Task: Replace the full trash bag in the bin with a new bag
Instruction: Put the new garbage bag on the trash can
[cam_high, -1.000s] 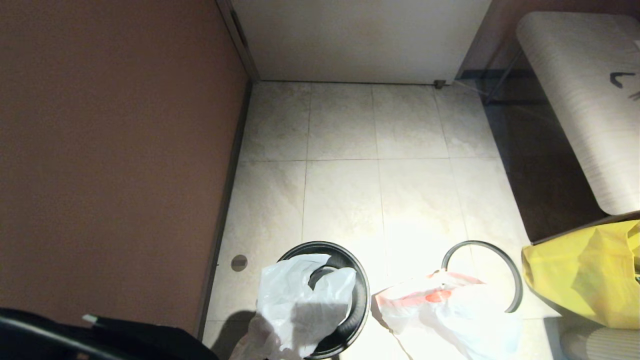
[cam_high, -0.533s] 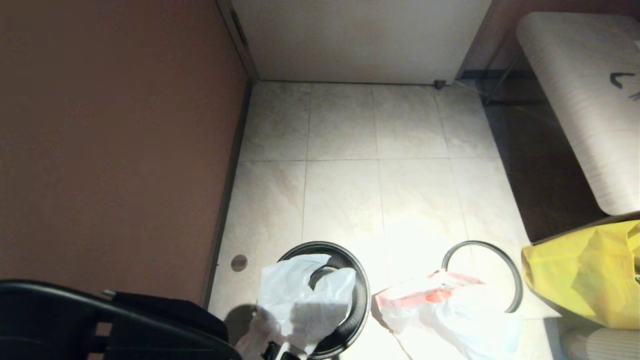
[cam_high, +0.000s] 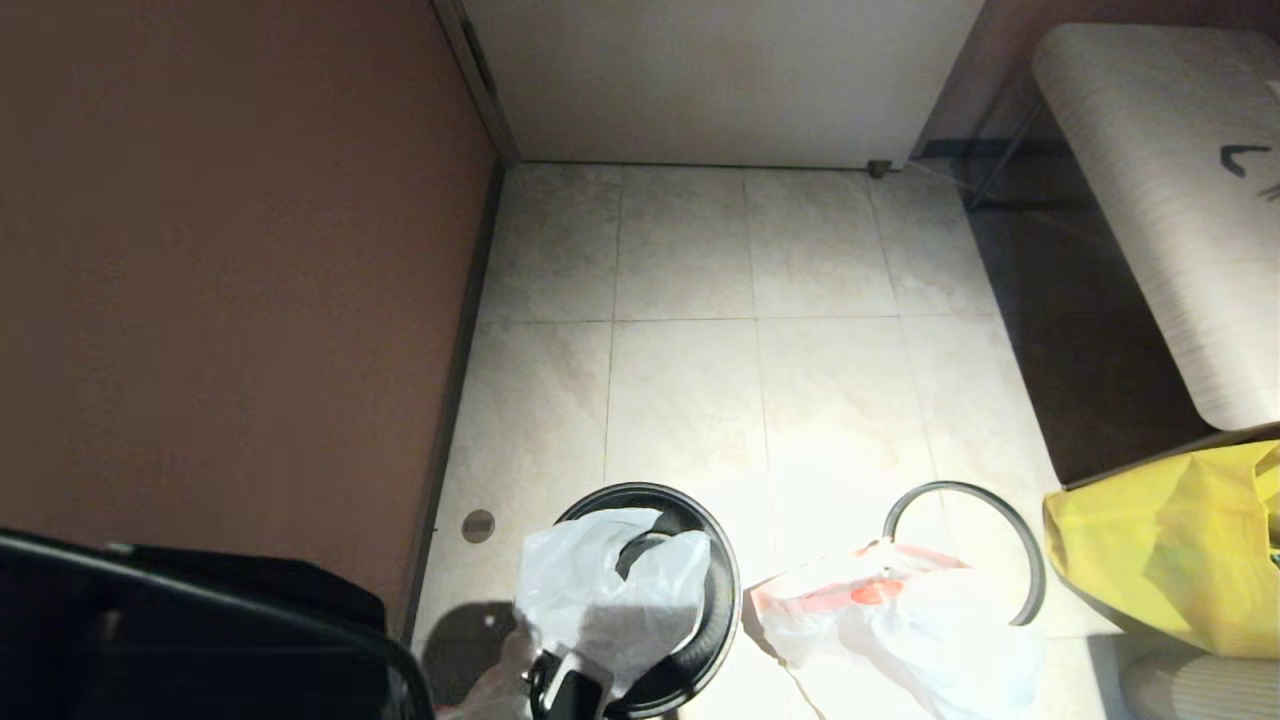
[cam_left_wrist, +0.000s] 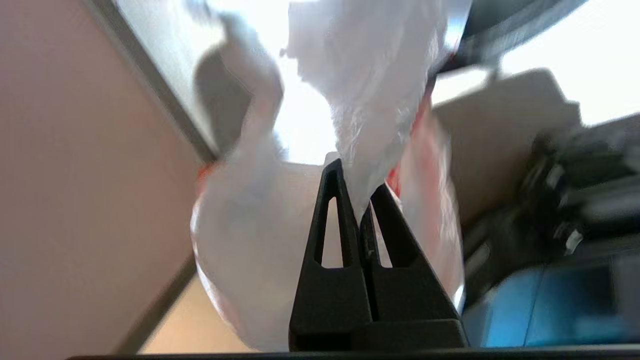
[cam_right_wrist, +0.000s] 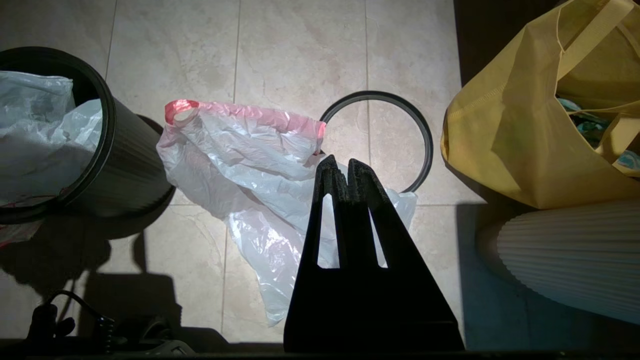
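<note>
I see the bin (cam_high: 715, 600), a small round black plastic pail with a ribbed outer wall, standing on the pale tiled floor (cam_high: 690, 380) close to the brown wall (cam_high: 220, 280) on my left. A thin, crinkly white bag (cam_high: 600, 590) is draped over its near rim and sags partly into the glossy interior.

My left end effector (cam_high: 560, 690) sits at the near edge of the bin, its black tapered fingers (cam_left_wrist: 332, 200) pressed together on a gathered fold of that white bag; in the left wrist view the film bunches up from between the tips and more of it billows around them.

Just to the right of the bin, a second bag (cam_right_wrist: 240, 165) lies flat and wrinkled on the floor: translucent white film with a red drawstring hem. It touches the bin's base on one side and overlaps a thin grey hoop (cam_high: 1025, 545) on the other. The hoop lies on the tiles, apart from the bin.

My right end effector (cam_right_wrist: 347, 167) hangs above this second bag, fingers together with nothing between them.

Beyond the hoop a large yellow fabric bag (cam_high: 1170, 560) slumps open. A pale ribbed rounded thing (cam_right_wrist: 565, 250) sits just beside it. A light wood-grain surface (cam_high: 1160, 200) with rounded corners stands farther off on the right.
</note>
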